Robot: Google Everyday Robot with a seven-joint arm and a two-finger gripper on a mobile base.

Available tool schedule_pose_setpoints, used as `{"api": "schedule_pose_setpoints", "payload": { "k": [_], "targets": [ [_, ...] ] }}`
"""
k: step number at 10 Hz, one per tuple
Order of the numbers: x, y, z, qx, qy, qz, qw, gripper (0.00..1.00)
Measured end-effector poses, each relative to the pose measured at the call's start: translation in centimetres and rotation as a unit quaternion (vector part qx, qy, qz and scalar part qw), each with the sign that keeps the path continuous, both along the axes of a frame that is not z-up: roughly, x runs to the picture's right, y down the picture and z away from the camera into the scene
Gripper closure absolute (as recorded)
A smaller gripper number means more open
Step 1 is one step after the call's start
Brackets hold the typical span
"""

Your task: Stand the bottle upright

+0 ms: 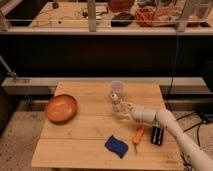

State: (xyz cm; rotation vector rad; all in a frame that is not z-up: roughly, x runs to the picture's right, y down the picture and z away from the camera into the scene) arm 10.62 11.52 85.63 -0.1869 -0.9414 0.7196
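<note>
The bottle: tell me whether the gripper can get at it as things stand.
Probably yes. The gripper is already right at the bottle, just in front of the cup. Nothing lies between them; the orange tool sits nearer the front edge.

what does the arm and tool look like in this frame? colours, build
The arm is white to pale grey, made of thick rounded tube sections with bulging joints, entering from the lower right. The tool at its tip is pale with slim light fingers, holding the bottle above the wooden table. No markings show.

No lettering is legible: the bottle's label by the end effector stays unreadable.
</note>
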Motion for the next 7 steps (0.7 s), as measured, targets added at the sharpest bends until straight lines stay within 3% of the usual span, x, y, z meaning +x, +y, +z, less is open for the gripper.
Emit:
{"api": "schedule_pose_setpoints", "payload": {
  "k": [2,7],
  "targets": [
    [0.07,0.20,0.01,-0.003,0.001,0.001,1.0000,0.92],
    [0.04,0.31,0.05,-0.004,0.002,0.000,1.0000,0.91]
  ]
}}
